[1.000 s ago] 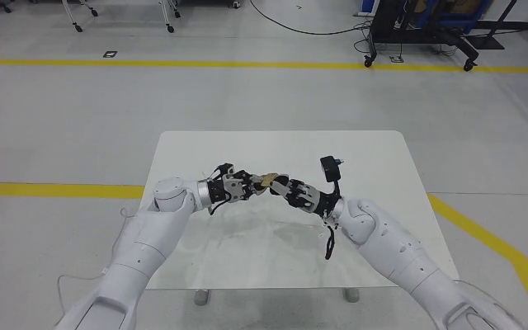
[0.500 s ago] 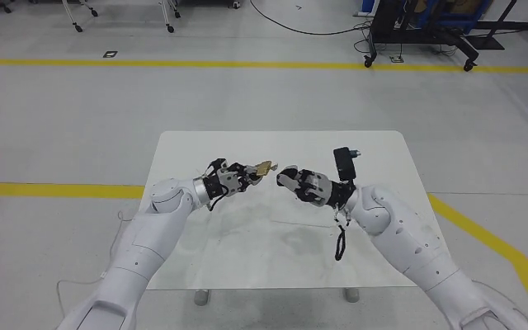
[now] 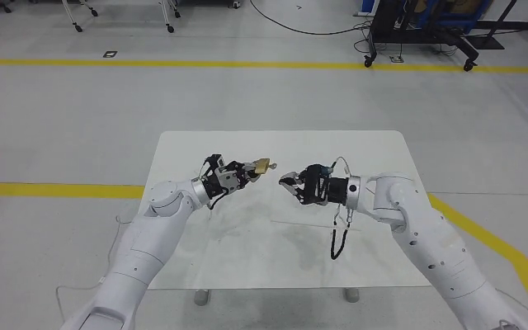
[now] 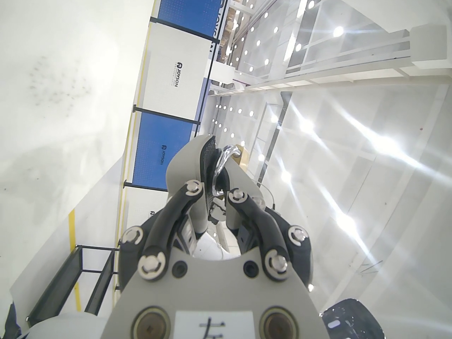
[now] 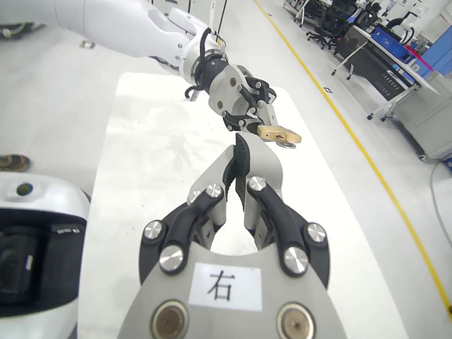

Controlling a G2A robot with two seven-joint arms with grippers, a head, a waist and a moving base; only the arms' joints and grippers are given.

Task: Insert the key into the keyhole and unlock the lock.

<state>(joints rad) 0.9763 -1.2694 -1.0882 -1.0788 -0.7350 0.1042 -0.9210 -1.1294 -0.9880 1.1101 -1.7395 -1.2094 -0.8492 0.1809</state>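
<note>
Tech: Slippage worries me first. The left tool is clamped on the brass padlock and holds it in the air above the bench. From its own wrist view, the pinch seems to be on the shackle, not the body.

Lead: So a twist on the key could swing the whole body round instead of turning the cylinder?

Tech: That's my judgement. The key sits at the keyhole with its silver head sticking out, on the face of the lock turned toward the right tool. That tool has its pads pressed together with nothing between them. It is near the key but apart from it.

Lead: Then it would have to spread before it can take the head. What's the risk there?

Tech: The head is thin and offers little to grip. An off-centre approach could knock it askew, or tip it out and drop it onto the bench. A bump could also shift the lock in the left tool's hold, and the line to the keyhole would be lost.

Lead: What can't you make out?

Tech: I can't see how deep the blade sits. I also can't tell whether the shackle has sprung, because the left tool's fingers cover its ends. From above, the lock and key are too small to judge their angle. The key's head hides much of the keyhole.
</note>
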